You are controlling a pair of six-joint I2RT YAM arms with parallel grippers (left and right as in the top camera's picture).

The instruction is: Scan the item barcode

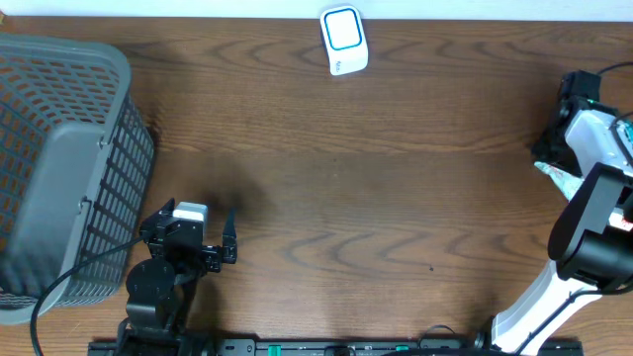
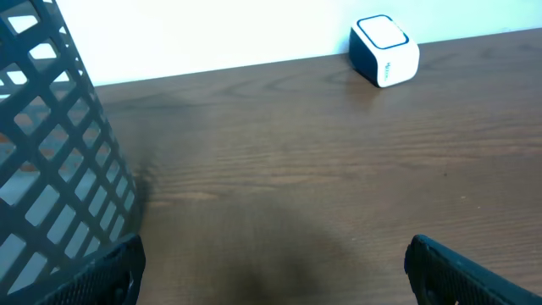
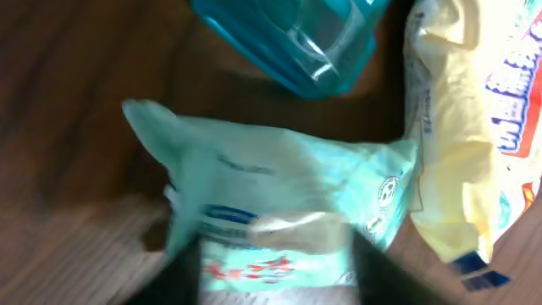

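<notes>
Here's the right gripper [image 3: 271, 275], jaws apart, straddling the pale green packet [image 3: 279, 186] at the right edge of the table [image 1: 346, 178], its length crosswise between them; left gripper [image 2: 271, 280], jaws wide, well away.

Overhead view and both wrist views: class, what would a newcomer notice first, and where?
A big grey lattice basket fills the left edge of the table, and a small white scanner with a blue ring sits alone at its far edge. In the right wrist view a blurred pale green packet lies close up, a yellow packet to its right and a clear teal container at the top.
</notes>
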